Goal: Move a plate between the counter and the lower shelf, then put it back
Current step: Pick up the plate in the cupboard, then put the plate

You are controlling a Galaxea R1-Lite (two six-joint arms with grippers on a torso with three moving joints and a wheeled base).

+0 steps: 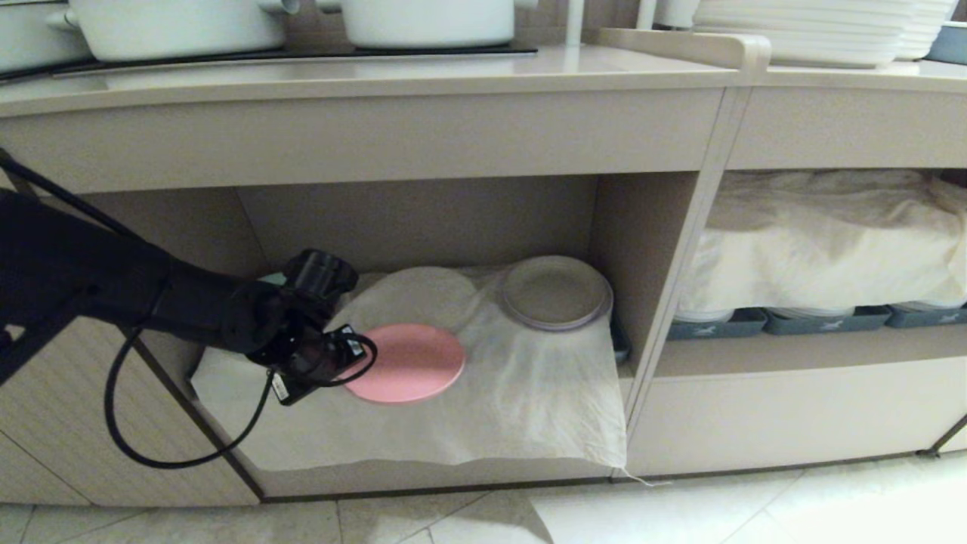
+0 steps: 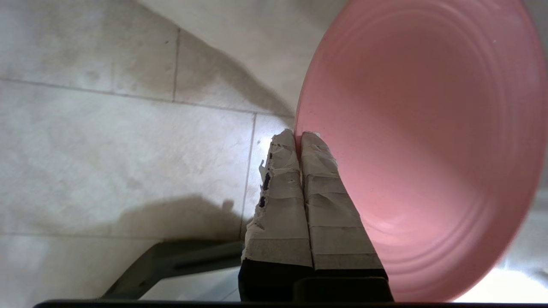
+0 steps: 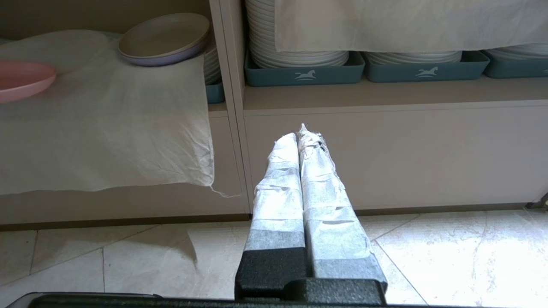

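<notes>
Over the lower shelf's (image 1: 529,408) white cloth, the left hand (image 2: 298,136) is clamped on the pink plate's (image 1: 412,363) rim, arm reaching from the left.

Left gripper (image 1: 349,355) fingertips hidden behind its own wrist, left of centre. Plate (image 1: 408,363) near edge covered there. White plate stacks (image 1: 812,30) cut off, upper right.

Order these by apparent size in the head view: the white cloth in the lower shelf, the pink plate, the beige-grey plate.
1. White cloth, clearly largest.
2. Pink plate and beige-grey plate: alike; the pink one is nearer and partly hidden by the left pincer, so unranked.
</notes>
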